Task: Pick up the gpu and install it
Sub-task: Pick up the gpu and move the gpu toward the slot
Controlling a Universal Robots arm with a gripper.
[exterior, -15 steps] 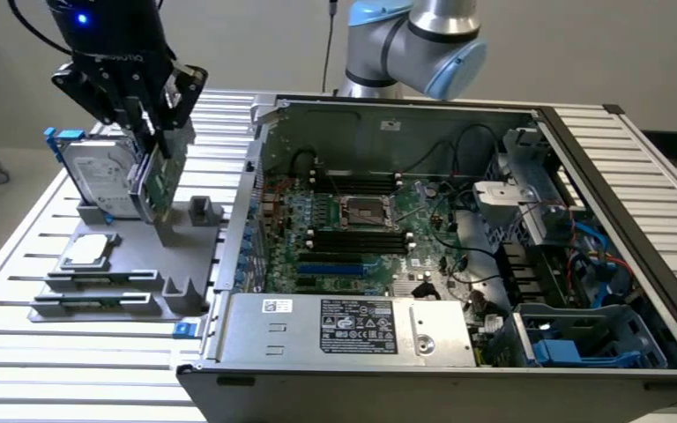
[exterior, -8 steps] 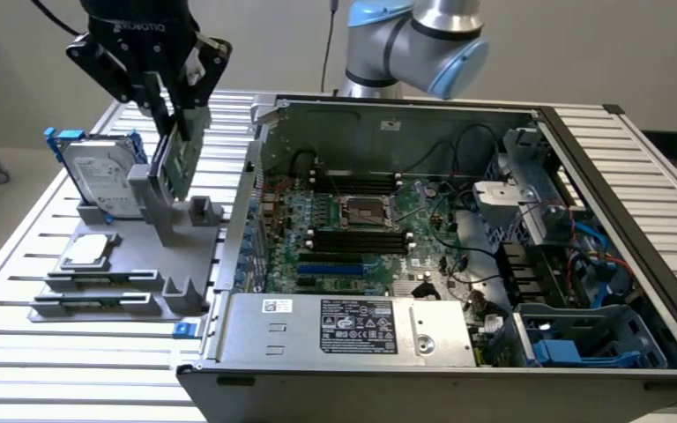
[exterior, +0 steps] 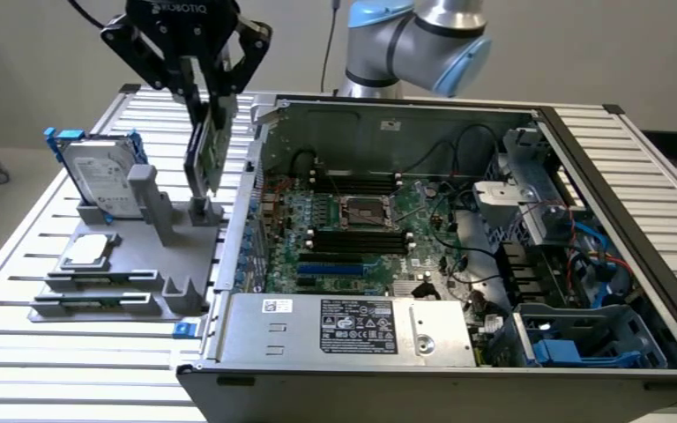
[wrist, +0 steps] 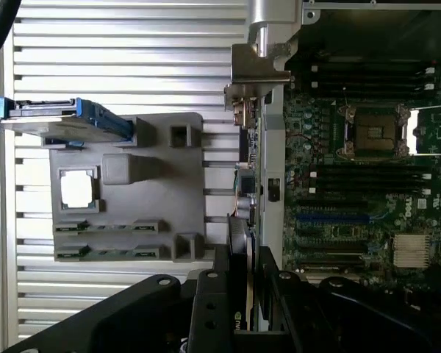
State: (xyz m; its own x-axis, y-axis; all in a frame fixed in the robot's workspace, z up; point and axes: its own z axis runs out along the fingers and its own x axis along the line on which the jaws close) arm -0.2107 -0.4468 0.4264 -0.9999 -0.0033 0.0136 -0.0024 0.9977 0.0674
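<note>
operator: gpu position?

spotter: end effector is clamping the gpu near its upper edge, one finger pressing on each flat face, in the upper left of the exterior view.

operator: which way is it lying from the end effector?

spotter: it is hanging straight down below the fingers, long axis upright, lower end pointing at the grey holder on the worktop. i cannot tell whether that end is touching the holder or sitting just above it.

operator: and the case?

spotter: the open computer case is standing just beside the gpu, toward the exterior view's right, with its motherboard facing up. in the wrist view the gpu is showing edge-on, its silver bracket at the end far from the end effector.
</note>
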